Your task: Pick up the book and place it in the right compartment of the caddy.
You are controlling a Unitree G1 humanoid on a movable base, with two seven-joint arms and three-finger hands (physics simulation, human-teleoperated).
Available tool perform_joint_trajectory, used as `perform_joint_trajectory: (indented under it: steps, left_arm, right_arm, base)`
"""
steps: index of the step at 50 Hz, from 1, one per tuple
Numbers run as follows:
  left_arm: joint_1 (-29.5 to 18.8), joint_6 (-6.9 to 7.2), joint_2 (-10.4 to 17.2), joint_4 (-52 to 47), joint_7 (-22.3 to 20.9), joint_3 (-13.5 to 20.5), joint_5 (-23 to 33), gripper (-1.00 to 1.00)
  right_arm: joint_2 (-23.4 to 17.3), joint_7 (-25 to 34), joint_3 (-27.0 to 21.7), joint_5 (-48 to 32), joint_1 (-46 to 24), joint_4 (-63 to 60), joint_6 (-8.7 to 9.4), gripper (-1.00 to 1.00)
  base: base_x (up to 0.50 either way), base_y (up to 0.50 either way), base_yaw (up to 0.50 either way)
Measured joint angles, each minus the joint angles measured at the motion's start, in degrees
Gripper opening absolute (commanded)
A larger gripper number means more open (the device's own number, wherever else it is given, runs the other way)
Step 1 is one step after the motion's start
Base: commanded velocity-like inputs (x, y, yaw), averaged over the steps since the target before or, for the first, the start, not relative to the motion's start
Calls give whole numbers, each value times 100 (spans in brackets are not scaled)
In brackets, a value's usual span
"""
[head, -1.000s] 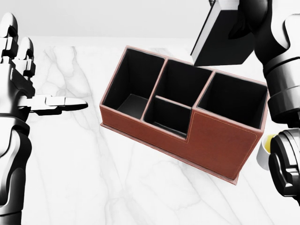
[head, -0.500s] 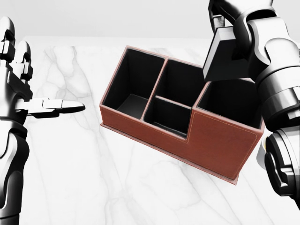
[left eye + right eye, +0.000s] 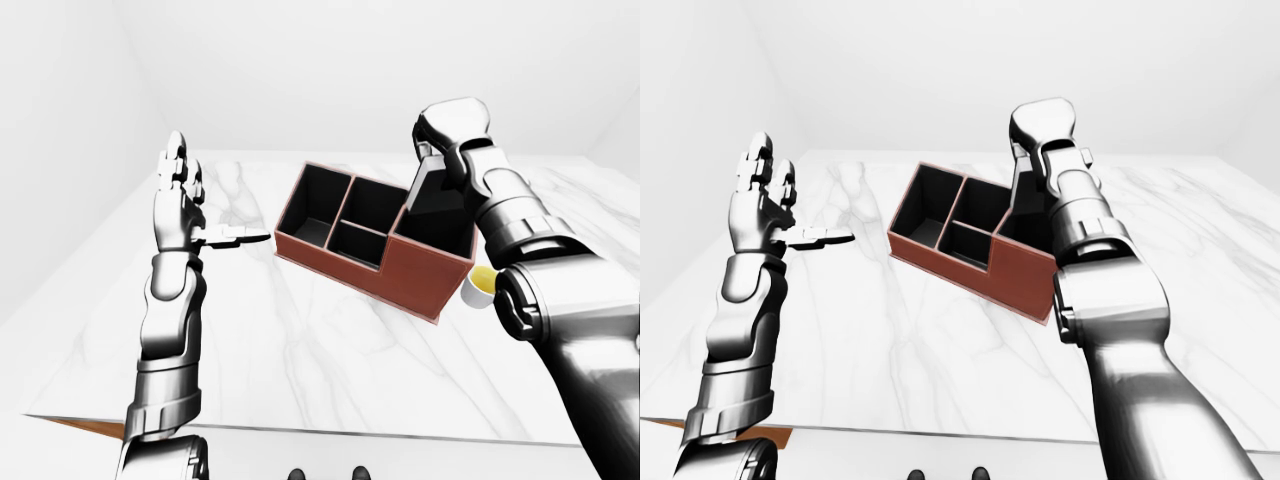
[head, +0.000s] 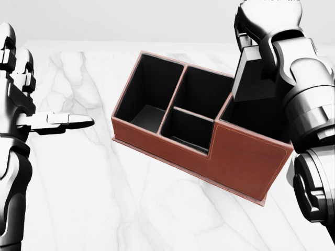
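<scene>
The right hand [image 4: 256, 31] is closed around the top of the book [image 4: 253, 78], which hangs upright with its dark cover toward the camera in the head view. The lower part of the book is already at the opening of the right compartment of the caddy [image 4: 246, 157]; I cannot tell if its bottom edge touches the floor of that compartment. The caddy is a brown box with black inside, it stands on the white marble worktop [image 4: 104, 198] turned at an angle, and its other three compartments hold nothing visible. The left hand [image 4: 31, 112] is raised at the left side of the head view, well apart from the caddy, with fingers spread and grasping nothing; one finger points toward the caddy. In the left-eye view a small white cup with yellow content [image 3: 480, 285] is just beside the right end of the caddy, partly hidden by the right arm.
</scene>
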Motion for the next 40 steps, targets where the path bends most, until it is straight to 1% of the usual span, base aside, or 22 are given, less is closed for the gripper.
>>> perform_joint_trajectory:
  steps: [25, 40]
  left_arm:
    - [22, 0, 48, 70, -33, 44, -20, 100]
    - [59, 0, 87, 83, -63, 82, -41, 100]
  right_arm:
    - [86, -236, -94, -385, 157, 124, 4, -100]
    - [107, -300, -164, -516, 240, 160, 137, -100]
  base:
    - [0, 0, 0]
    - [0, 0, 0]
